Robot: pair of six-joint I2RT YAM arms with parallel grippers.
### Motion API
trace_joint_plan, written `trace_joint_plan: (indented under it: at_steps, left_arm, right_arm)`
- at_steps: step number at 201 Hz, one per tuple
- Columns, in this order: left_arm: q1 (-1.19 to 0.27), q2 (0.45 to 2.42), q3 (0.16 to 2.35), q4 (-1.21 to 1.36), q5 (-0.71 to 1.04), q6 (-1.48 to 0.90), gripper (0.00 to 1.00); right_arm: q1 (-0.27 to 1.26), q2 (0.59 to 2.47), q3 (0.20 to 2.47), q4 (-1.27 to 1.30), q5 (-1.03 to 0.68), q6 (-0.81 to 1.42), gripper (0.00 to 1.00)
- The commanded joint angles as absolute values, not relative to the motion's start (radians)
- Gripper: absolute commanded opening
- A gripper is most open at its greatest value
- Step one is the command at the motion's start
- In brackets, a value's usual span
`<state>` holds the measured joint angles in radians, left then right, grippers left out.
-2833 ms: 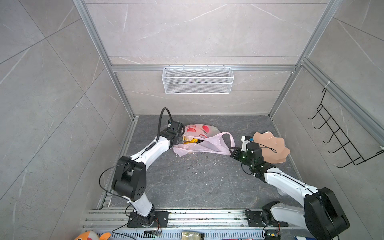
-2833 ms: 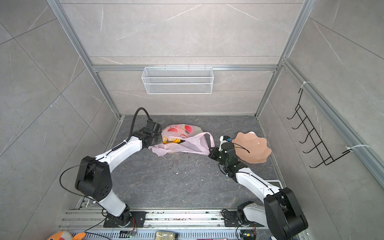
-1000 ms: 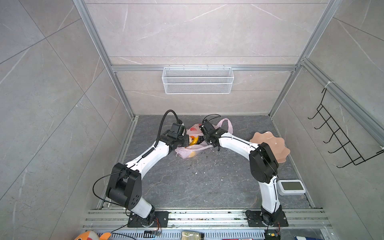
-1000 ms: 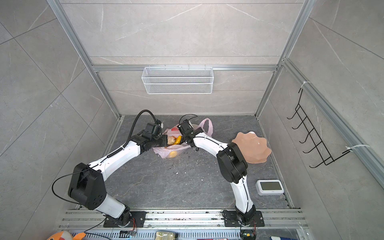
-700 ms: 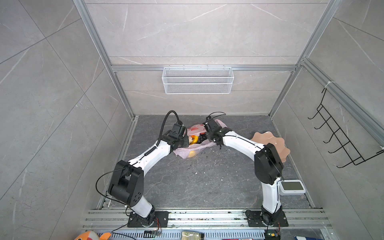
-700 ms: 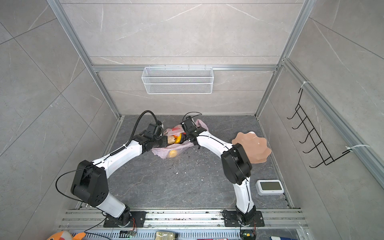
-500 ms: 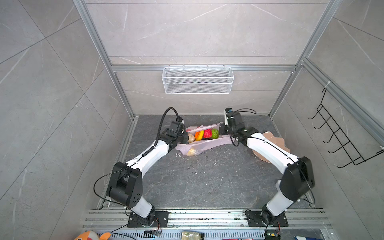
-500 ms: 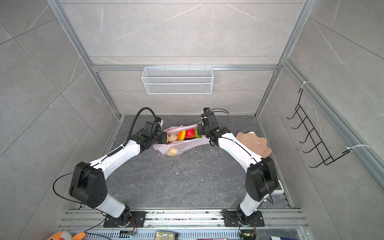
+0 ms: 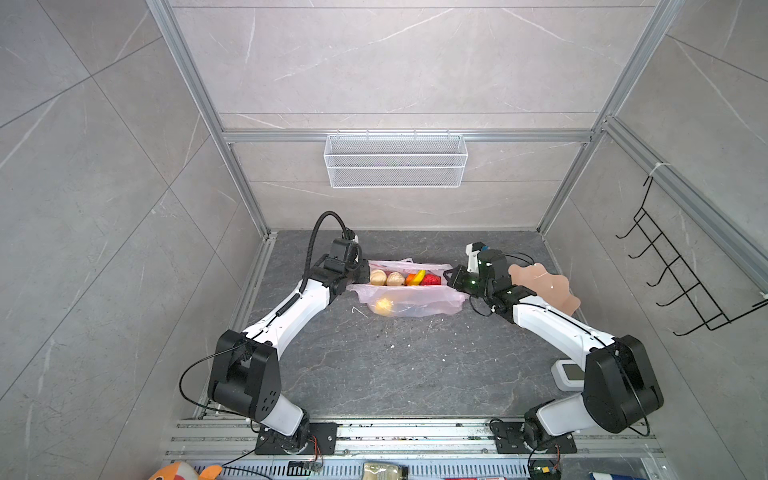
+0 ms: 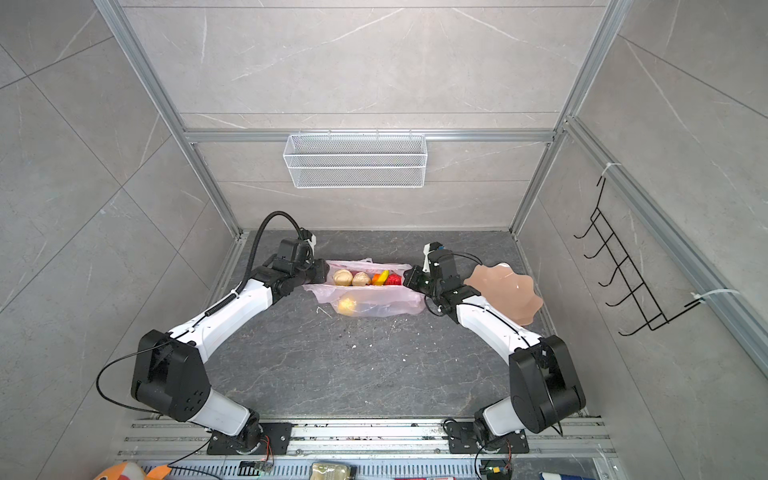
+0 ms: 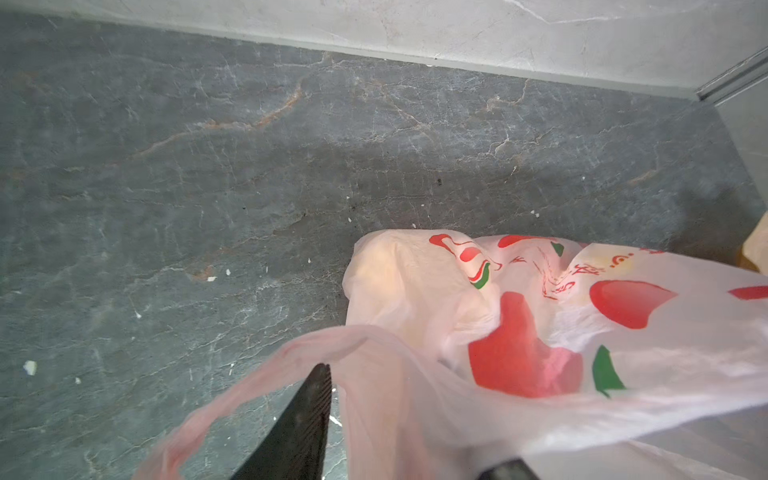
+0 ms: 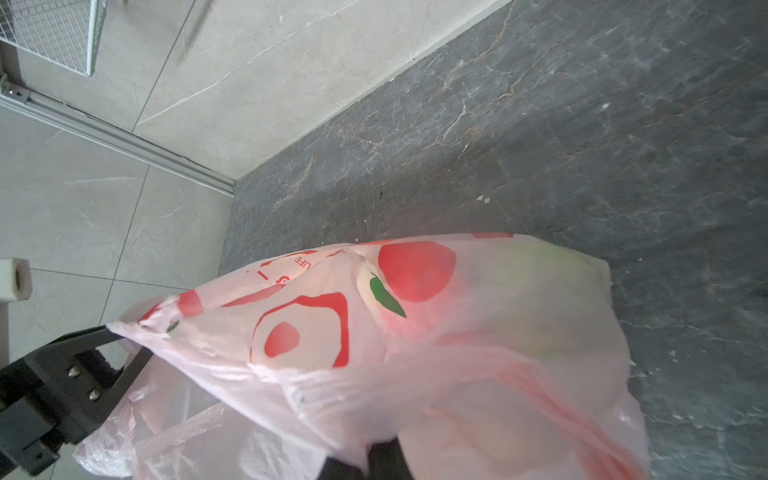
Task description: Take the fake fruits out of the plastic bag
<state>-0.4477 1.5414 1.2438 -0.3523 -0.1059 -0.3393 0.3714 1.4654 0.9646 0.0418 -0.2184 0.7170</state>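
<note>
The plastic bag [image 9: 415, 301], thin pink film with red prints, is stretched out between my two grippers at the back of the table in both top views. In its gaping mouth lie the fake fruits [image 9: 405, 278]: two beige ones, an orange one, a yellow banana and a red berry. Another yellow fruit [image 10: 347, 305] shows through the film. My left gripper [image 9: 365, 274] sits at the bag's left end, its fingers [image 11: 307, 415] apart with film draped over them. My right gripper [image 12: 374, 446] is shut, pinching the film at the right end.
A peach wavy-edged plate [image 9: 544, 282] lies just behind the right arm. A small white device [image 9: 567, 374] sits at the right front. A wire basket [image 9: 395, 160] hangs on the back wall and a black hook rack [image 9: 681, 282] on the right wall.
My right gripper closed on the bag beside the left gripper and drew its end away to the right. The bag went from a crumpled heap to a wide-open mouth with the fruits showing.
</note>
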Motion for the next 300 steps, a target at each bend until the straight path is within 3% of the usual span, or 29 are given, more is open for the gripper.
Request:
trace_joint_plan:
  at_steps: [1,35,92,129,153,175,203,243,272,283,291,292,300]
  left_arm:
    - [-0.531,1.507,1.344,-0.506,-0.234,-0.407,0.57]
    - [-0.596,1.505,1.374,-0.614,-0.29,-0.577,0.64]
    - [-0.639,1.559,1.34,-0.654,-0.433,-0.665,0.75]
    - [-0.571,1.575,1.225,-0.525,-0.323,-0.654,0.77]
    - [-0.528,1.569,1.115,-0.373,-0.19,-0.617,0.62]
    - [-0.453,1.524,0.946,-0.188,-0.079,-0.602,0.27]
    - [-0.349,1.448,0.804,-0.065,-0.033,-0.565,0.0]
    - [-0.301,1.305,0.727,0.019,-0.036,-0.524,0.0]
    - [-0.372,1.312,0.775,0.026,0.021,-0.459,0.0]
    - [-0.425,1.346,0.82,-0.015,-0.002,-0.422,0.0]
    - [-0.457,1.369,0.843,-0.035,-0.017,-0.413,0.0]
    - [-0.461,1.371,0.845,-0.035,-0.018,-0.413,0.0]
    - [-0.482,1.386,0.853,-0.032,-0.023,-0.418,0.0]
  right_arm:
    - [0.38,1.401,0.949,0.079,-0.19,0.731,0.0]
    - [0.397,1.359,0.923,0.066,-0.154,0.711,0.0]
    - [0.402,1.333,0.91,0.043,-0.121,0.713,0.0]
    - [0.391,1.318,0.896,0.066,-0.112,0.746,0.0]
    - [0.337,1.319,0.892,0.094,-0.157,0.784,0.0]
    - [0.231,1.366,0.893,0.193,-0.302,0.86,0.0]
    - [0.148,1.46,0.927,0.269,-0.431,0.932,0.0]
    - [0.169,1.526,0.963,0.336,-0.498,0.941,0.0]
    - [0.252,1.542,1.083,0.124,-0.45,0.743,0.0]
    - [0.287,1.541,1.139,0.011,-0.383,0.655,0.17]
    - [0.3,1.531,1.17,-0.06,-0.324,0.613,0.43]
    - [0.302,1.527,1.176,-0.076,-0.306,0.607,0.5]
    - [0.303,1.511,1.189,-0.127,-0.241,0.586,0.69]
